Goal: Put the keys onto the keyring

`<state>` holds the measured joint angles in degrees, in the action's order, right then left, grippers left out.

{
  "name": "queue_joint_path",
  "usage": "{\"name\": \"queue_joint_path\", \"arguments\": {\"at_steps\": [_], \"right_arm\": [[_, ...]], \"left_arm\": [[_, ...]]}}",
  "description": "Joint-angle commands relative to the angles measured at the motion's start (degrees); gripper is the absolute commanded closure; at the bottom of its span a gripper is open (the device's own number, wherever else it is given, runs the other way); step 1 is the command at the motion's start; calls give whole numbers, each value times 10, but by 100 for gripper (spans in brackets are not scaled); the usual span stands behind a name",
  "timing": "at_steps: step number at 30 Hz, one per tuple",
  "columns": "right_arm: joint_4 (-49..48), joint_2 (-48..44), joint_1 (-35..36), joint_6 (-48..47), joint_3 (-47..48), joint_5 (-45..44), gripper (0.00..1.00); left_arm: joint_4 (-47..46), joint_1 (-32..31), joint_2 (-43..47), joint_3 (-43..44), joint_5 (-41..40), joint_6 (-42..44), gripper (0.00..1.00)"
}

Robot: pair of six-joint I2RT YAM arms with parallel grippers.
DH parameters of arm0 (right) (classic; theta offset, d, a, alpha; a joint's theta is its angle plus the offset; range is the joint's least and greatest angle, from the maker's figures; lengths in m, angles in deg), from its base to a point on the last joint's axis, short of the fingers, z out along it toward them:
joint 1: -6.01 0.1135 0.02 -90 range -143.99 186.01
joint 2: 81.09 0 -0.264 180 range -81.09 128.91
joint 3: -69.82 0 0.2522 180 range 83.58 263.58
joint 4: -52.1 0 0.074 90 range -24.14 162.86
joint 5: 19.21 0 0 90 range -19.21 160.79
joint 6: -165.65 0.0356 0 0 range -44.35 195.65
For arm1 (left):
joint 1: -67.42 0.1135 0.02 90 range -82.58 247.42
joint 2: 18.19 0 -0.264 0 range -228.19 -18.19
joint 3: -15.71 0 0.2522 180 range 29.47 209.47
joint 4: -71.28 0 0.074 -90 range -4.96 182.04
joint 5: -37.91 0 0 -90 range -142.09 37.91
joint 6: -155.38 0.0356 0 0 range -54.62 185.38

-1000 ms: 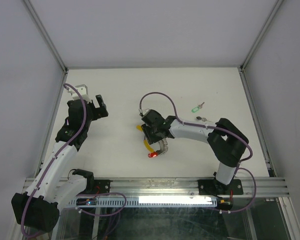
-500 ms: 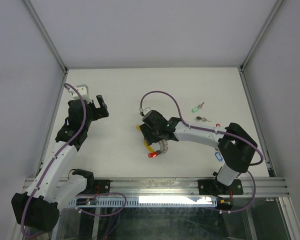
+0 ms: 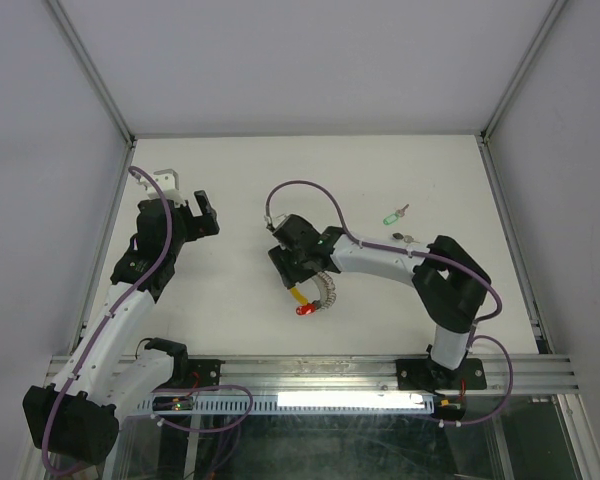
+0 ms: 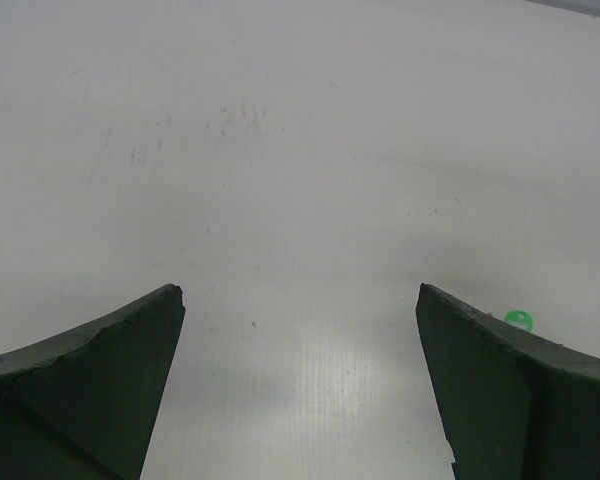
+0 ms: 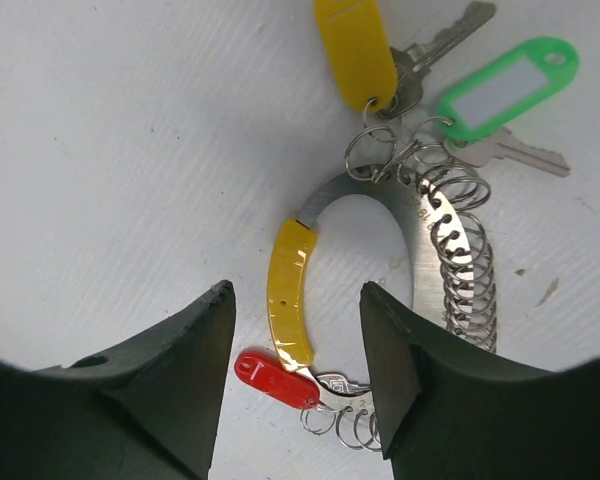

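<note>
The right gripper [image 5: 295, 288] stands released. Its two dark fingers [image 5: 170, 370] straddle the yellow-sleeved stretch of the keyring [image 5: 458, 262] with bare table [image 3: 230, 170] showing on either side of the sleeve, so nothing is grasped. The keyring lies flat near the middle of the table, a flat metal arc with a wire coil wound along one side.

A yellow-tagged key [image 5: 355, 50] and a green-tagged key [image 5: 505, 85] lie at the ring's far end. Their small split rings overlap the coil there, though I cannot tell whether they are actually threaded on. A red-tagged key [image 5: 275, 378] rests against the sleeve's near end. A second green-tagged key [image 3: 392, 216] lies well apart, toward the back right.

Compared with a second ago, the right gripper has shifted slightly left and back, now covering the yellow piece that showed beside it. The elbow that had swung outward half a second ago is tucked in again. The keyring and red tag have not moved.

The left gripper [image 4: 300, 295] is unchanged, jaws spread wide over bare table.
</note>
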<state>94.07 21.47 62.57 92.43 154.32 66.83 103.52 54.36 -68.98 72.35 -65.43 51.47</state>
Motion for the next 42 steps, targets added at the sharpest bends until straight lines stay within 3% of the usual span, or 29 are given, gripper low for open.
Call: {"name": "queue_joint_path", "arguments": {"at_steps": [1,12,25,34,42], "right_arm": [[-5,25,2,-1,28,39,44],[42,83,30,63,67,-54,52],[124,138,51,133,106,-133,71],[106,88,-25,256,35,-168,82],[62,11,-91,330,-69,-173,82]], "left_arm": [[-17,2,1,19,19,5,1],[-17,2,5,19,17,6,1],[-13,2,9,14,17,5,1],[-13,2,-5,17,35,7,1],[-15,2,-11,19,54,6,1]]}}
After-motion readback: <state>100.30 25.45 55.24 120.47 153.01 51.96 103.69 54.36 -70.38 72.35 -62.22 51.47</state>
